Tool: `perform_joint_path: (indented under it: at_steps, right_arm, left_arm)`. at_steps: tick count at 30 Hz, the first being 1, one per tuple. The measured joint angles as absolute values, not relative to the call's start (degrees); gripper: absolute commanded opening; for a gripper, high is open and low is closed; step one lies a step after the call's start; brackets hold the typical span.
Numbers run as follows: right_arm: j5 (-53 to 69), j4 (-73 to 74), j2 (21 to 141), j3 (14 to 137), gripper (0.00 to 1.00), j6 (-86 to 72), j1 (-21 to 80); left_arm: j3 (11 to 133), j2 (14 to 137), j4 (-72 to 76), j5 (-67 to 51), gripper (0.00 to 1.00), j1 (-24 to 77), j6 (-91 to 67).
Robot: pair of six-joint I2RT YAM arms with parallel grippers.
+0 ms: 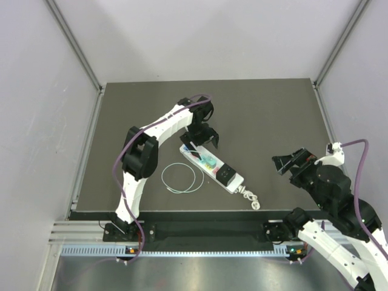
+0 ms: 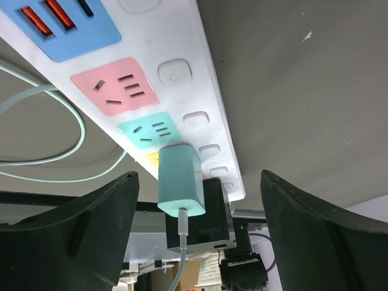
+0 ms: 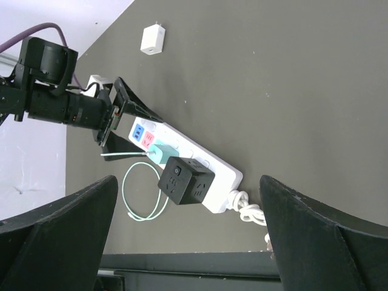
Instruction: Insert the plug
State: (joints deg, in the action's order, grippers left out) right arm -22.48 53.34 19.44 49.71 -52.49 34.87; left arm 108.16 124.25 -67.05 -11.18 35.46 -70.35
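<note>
The mint-green plug [image 2: 180, 180] stands upright in a socket of the white power strip [image 2: 182, 91], its pale cable hanging from its top. My left gripper [image 2: 198, 174] is open just above it, one finger on each side with a gap to the plug. From above, the left gripper [image 1: 203, 138] hovers over the far end of the power strip [image 1: 212, 168]. My right gripper [image 1: 290, 163] is open and empty, raised off to the strip's right. The right wrist view shows the plug [image 3: 159, 153] seated beside a black cube adapter [image 3: 186, 180].
The plug's mint cable [image 1: 180, 178] lies in a loop left of the strip. The strip's white cord [image 1: 250, 198] is knotted near the mat's front edge. A small white charger [image 3: 151, 39] lies on the mat beyond the left arm. Grey walls enclose the mat.
</note>
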Motion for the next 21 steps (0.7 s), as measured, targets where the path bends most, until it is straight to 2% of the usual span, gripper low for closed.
perform_joint_path:
  at_steps: [14,21]
  right_arm:
    - [-22.63,53.21,20.21,50.04,1.0,-50.74,34.87]
    - [-22.72,53.04,20.21,50.04,0.99,-50.52,34.85]
  left_arm:
    - [104.6,122.26,-59.51,-11.03,0.81,33.67,-61.49]
    - [104.62,120.44,-53.39,-12.12,0.79,29.67,-53.87]
